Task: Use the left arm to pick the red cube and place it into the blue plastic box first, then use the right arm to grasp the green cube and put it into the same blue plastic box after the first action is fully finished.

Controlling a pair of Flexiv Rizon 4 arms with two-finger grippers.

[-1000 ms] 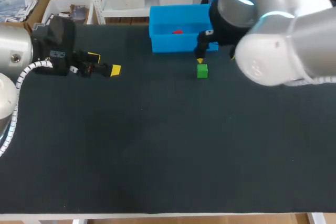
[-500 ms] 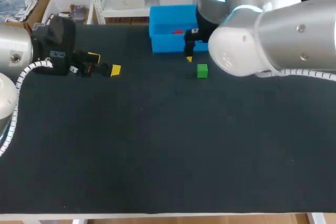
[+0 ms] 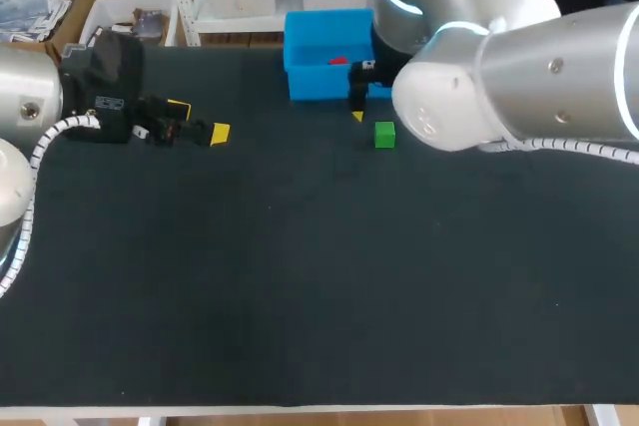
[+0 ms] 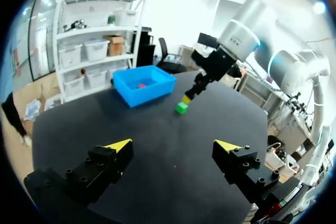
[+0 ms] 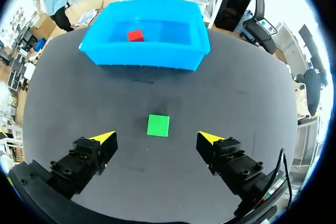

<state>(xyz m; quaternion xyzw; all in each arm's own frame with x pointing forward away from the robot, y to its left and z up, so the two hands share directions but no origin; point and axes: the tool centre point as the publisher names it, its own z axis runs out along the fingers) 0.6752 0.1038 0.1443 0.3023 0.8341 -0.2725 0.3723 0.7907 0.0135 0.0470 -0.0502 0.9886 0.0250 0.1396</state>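
The red cube (image 3: 338, 61) lies inside the blue plastic box (image 3: 310, 83) at the table's far edge; the right wrist view shows that red cube (image 5: 135, 35) in the blue box (image 5: 144, 53) too. The green cube (image 3: 384, 134) sits on the black table just in front of the box. My right gripper (image 5: 157, 139) hovers open above the green cube (image 5: 158, 125), which lies between and slightly ahead of its fingers. My left gripper (image 3: 200, 121) stays open and empty at the table's left, far from the green cube (image 4: 181, 108) and the box (image 4: 143, 84).
The black table (image 3: 300, 286) stretches wide in front of the cubes. My right arm's bulky elbow (image 3: 519, 77) hangs over the table's far right, partly covering the box's right end.
My right arm has swung leftward and its gripper has shifted a little to the left, beside the green cube. The left arm and both cubes have stayed put.
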